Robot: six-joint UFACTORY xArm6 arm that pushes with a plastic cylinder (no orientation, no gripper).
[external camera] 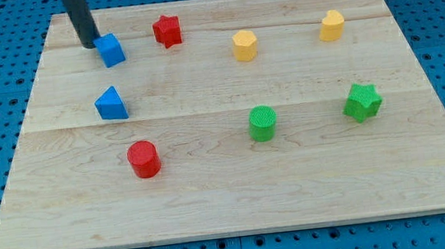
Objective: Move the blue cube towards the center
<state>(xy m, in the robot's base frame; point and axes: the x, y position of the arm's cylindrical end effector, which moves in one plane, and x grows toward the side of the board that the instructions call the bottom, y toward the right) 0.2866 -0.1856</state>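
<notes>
The blue cube (110,50) sits near the top left of the wooden board (238,197). My tip (90,44) rests on the board just left of the cube, touching or almost touching its left side. The dark rod rises from there to the view's top edge.
A red star (167,31) lies right of the cube. A blue triangular block (111,104) sits below the cube and a red cylinder (143,159) further down. Two yellow blocks (245,45) (331,25) lie at the top right. A green cylinder (262,124) and a green star (363,101) lie at the lower right.
</notes>
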